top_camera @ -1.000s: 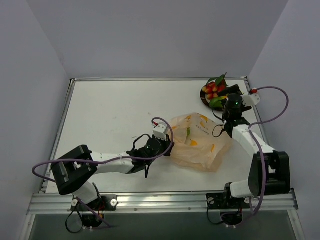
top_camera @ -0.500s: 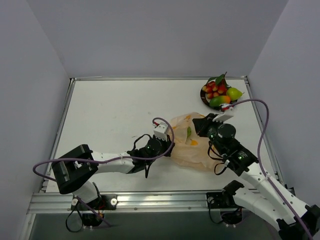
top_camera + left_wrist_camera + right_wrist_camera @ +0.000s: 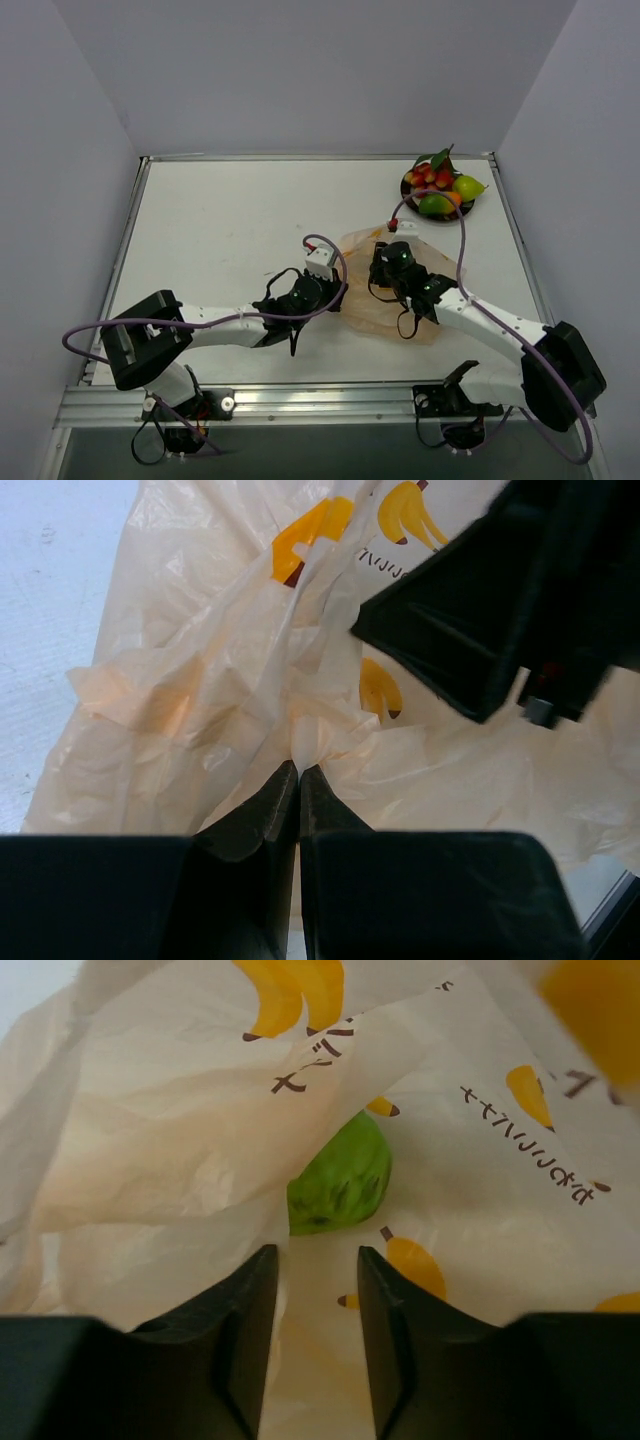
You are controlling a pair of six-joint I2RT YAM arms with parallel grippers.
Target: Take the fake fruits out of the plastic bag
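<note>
Seen from above, a white table (image 3: 220,230) carries a pale-orange plastic bag (image 3: 362,305) right of centre, with both arms reaching onto it. The left gripper (image 3: 338,299) comes in from the lower left and meets the bag's left edge. The right gripper (image 3: 382,275) hangs over the middle of the bag, its arm stretching back to the lower right. In the upper right corner a dark-rimmed plate (image 3: 409,198) holds red berries (image 3: 428,175), a yellow-green lemon (image 3: 467,186) and a green-and-orange mango (image 3: 435,204), well apart from the bag.

From the left wrist, the left gripper (image 3: 298,778) is clenched, its two fingers pressed together on a fold of the plastic bag (image 3: 200,680). The black bulk of the right gripper (image 3: 520,590) fills the upper right of the frame, close above the same bag.

From the right wrist, the right gripper (image 3: 315,1280) has its fingers parted with nothing clamped between them, pointing down into the crinkled plastic bag (image 3: 150,1140). A green fruit (image 3: 340,1185) sits among the folds just beyond the fingertips, in the centre of the frame.
</note>
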